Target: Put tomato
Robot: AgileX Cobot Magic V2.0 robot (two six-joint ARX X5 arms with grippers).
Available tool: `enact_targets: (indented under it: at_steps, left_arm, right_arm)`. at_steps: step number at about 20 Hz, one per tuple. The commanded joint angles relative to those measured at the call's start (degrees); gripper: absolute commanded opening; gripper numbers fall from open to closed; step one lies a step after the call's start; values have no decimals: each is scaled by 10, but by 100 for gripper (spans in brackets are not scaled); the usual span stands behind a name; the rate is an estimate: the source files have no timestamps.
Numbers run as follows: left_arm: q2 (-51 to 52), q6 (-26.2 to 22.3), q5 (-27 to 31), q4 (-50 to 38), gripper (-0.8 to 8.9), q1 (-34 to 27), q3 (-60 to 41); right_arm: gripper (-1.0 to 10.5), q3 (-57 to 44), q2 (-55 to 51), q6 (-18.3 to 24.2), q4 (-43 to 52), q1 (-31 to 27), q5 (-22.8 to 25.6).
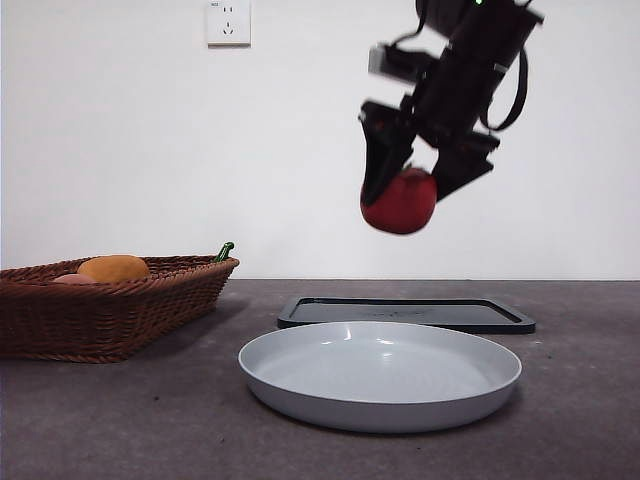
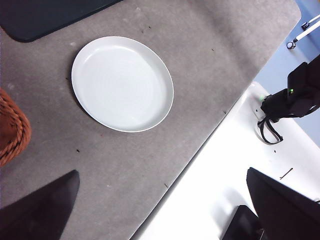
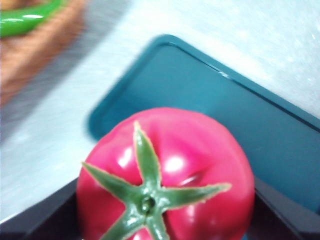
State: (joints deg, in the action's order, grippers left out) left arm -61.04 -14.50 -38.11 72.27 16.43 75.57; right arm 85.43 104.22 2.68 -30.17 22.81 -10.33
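Observation:
The glossy red tomato [image 1: 399,203] with a green calyx hangs high in the air, held between the jaws of my right gripper [image 1: 415,190]. It fills the right wrist view [image 3: 165,175], over the dark tray [image 3: 210,95]. A pale grey plate [image 1: 380,375] lies on the table below, slightly nearer the front, and shows in the left wrist view [image 2: 122,82]. My left gripper [image 2: 165,205] is open and empty, high over the table's edge.
A wicker basket [image 1: 110,305] at the left holds an orange-yellow fruit [image 1: 113,268] and a green vegetable [image 1: 225,251]. A dark flat tray [image 1: 405,313] lies behind the plate. The table is grey. A wall socket [image 1: 228,20] is on the white wall.

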Motion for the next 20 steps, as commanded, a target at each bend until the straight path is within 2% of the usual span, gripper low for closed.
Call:
enact_targets:
  at_steps: [1,6,9,20]
  left_arm:
    - [-3,-9,-5,-3,527,3,5]
    - [-3,-9,-5,-2,527,3,5]
    - [-3,-9,-5,-2,527,3,5]
    - [-3,-9,-5,1,528,3,5]
  right_arm:
    - [230,52,54,7,1,-8,-1]
    - [230,148,163,12,-13,-18,-1]
    - [230,158,196,24,-11,-23,-1]
    - [239,158,229,25,-33,-28,0]
